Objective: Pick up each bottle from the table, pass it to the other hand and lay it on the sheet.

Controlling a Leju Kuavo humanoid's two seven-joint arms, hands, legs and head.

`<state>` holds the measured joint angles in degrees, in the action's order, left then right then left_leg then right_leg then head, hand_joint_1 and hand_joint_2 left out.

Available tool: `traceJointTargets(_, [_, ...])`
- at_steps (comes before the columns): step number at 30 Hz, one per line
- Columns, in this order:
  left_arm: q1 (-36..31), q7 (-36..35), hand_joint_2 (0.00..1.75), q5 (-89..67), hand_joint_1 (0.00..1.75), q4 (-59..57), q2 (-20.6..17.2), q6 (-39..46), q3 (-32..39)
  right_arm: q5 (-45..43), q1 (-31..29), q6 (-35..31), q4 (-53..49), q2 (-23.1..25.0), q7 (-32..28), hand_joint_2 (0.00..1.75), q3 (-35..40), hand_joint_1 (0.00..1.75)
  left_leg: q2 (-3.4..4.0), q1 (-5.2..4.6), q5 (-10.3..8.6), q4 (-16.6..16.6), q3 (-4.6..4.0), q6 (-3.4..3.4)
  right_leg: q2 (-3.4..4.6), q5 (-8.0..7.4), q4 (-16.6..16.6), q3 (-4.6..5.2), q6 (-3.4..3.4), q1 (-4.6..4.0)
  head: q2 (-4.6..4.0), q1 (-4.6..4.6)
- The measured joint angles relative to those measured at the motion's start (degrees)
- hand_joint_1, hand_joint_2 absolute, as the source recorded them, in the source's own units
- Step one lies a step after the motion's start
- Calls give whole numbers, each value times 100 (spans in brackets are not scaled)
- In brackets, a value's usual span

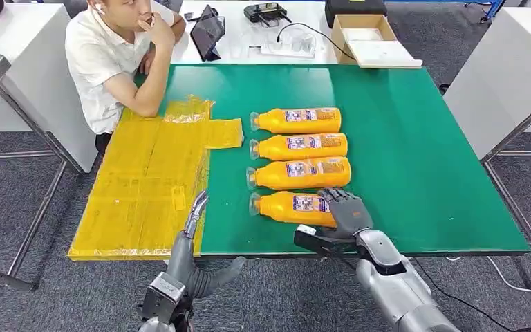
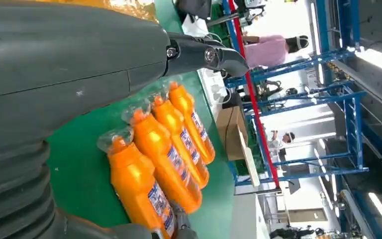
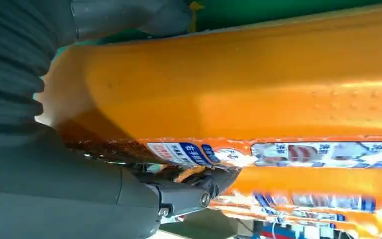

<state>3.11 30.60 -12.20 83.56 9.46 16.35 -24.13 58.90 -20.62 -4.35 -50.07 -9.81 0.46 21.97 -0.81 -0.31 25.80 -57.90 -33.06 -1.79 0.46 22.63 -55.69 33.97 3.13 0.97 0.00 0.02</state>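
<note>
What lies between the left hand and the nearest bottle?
Bare green table: in the head view, nothing sits between the left hand and the nearest bottle.

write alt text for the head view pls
The right hand rests on the nearest of four orange bottles lying in a row on a green table; the left hand waits open beside a yellow sheet.

Four bottles lie side by side in a row mid counter (image 1: 422,152), caps toward the sheet (image 1: 145,187) on their left. The right hand (image 1: 346,211) sits over the nearest bottle (image 1: 294,206). A person (image 1: 114,55) leans at the sheet's far end.
</note>
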Motion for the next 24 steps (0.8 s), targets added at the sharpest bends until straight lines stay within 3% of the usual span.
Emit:
traceJointTargets(5, [-1, 0, 175, 0, 0, 0, 0, 0, 4, -170, 71, -15, 22, 0, -2, 175, 44, 148, 1, 1, 0, 0, 5, 0, 0, 0, 0, -6, 0, -2, 0, 0])
traceJointTargets(8, [-1, 2, 175, 2, 0, 0, 0, 0, 7, -205, 86, -17, 22, 0, -2, 175, 46, 154, 1, 1, 1, 0, 5, 1, 0, 1, -1, -7, 0, -2, 0, 0])
traceJointTargets(10, [-1, 2, 175, 2, 0, 0, 0, 0, 9, -234, 92, -20, 22, -2, 0, 175, 46, 175, 1, 2, 1, 0, 6, 1, 0, 2, -1, -5, -1, -2, 0, 0])
traceJointTargets(13, [-2, 9, 175, 26, 0, 0, 0, 0, 11, -385, 121, -20, 22, 0, -46, 175, 37, 175, 1, 2, 2, 0, 10, 2, 0, 3, 1, -5, -1, -2, 0, 0])
traceJointTargets(21, [-15, 74, 175, 777, 0, 2, 11, -160, 68, -1915, 490, -175, -258, 33, -1509, 175, -243, 175, 26, 2, 17, 1, 28, 3, 22, 4, 1, -24, -2, -4, -2, 0])
traceJointTargets(24, [-14, -22, 175, 1243, 0, 15, 57, -247, 133, -2429, 797, -173, -713, 109, -1768, 175, -370, 175, 25, 4, 15, 1, 15, 4, 20, 3, 0, -17, -3, -6, 0, 0])
